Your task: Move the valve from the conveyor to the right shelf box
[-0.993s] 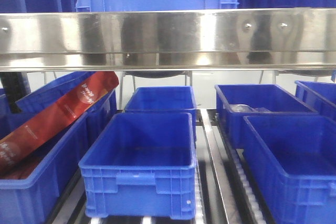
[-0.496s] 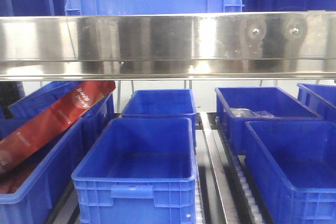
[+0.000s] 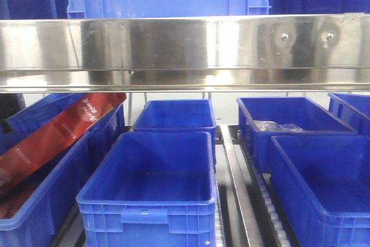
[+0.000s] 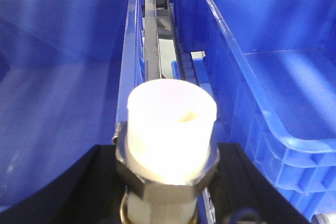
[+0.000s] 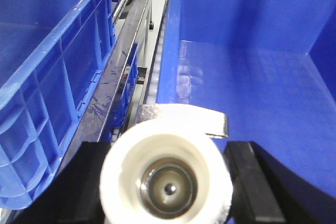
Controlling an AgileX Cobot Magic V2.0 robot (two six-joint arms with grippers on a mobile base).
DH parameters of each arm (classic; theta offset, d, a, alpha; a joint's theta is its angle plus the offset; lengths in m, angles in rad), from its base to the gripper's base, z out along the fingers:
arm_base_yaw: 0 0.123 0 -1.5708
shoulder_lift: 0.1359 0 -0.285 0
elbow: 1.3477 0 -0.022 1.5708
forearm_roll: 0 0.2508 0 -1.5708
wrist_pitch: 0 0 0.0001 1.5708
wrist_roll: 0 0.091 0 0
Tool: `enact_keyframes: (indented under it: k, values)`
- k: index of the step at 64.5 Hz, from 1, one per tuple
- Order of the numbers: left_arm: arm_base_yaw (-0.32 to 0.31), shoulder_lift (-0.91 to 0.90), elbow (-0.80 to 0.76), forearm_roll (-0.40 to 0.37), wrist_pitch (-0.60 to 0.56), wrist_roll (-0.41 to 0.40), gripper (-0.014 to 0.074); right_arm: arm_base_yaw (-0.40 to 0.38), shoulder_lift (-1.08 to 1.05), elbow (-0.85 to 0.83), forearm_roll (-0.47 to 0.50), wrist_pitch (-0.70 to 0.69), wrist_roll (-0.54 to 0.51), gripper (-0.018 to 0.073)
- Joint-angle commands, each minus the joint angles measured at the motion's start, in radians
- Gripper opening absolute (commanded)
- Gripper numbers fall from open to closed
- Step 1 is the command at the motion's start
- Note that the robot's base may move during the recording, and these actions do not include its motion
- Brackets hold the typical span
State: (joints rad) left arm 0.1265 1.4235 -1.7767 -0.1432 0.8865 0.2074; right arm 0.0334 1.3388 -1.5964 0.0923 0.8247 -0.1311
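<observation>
- The valve (image 5: 165, 179) fills the 6 o'clock part of the right wrist view. Its whitish end faces the camera and its silvery lever (image 5: 210, 121) sticks out at 1 o'clock.
- Its long axis runs along the camera's line of sight.
- The right gripper is clamped on the valve, with one black finger (image 5: 251, 179) at 3 o'clock and the other at 9 o'clock.
- The conveyor shows in no view, so the valve is off the belt and in the air.
- The right shelf box (image 5: 252, 77) has its bare blue floor at 1 o'clock from the valve. The wall nearest the valve rises at 12 o'clock.
- My judgement is that the coming move is forward and slightly right, over that wall, and then a release.
- A metal rail (image 5: 131, 40) runs toward 11 o'clock, with another blue box (image 5: 47, 66) beyond it at 10 o'clock.
- The left gripper (image 4: 168, 203) grips a second valve (image 4: 170, 124), white end up. It hangs over the gap between two boxes (image 4: 63, 77) and (image 4: 283, 66).
- The right arm looks the nearer one to the target box.
- The front view shows a steel shelf beam (image 3: 185, 50) at 12 o'clock and a red pouch (image 3: 58, 134) leaning in a box at 9 o'clock.
</observation>
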Motion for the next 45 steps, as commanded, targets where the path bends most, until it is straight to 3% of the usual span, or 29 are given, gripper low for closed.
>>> enact_keyframes:
  k: [1,18,45]
  values:
    - [0.000,-0.008,-0.011,-0.011,-0.048,-0.005,-0.0111,-0.001,-0.012,-0.008,-0.014,-0.048,-0.007,-0.0154]
    - [0.000,-0.008,-0.011,-0.011,-0.054,-0.005,-0.0111,-0.001,-0.012,-0.008,-0.014,-0.048,-0.007,-0.0154]
    - [0.000,-0.008,-0.011,-0.011,-0.179,-0.005,-0.0111,-0.001,-0.012,-0.008,-0.014,-0.048,-0.007,-0.0154]
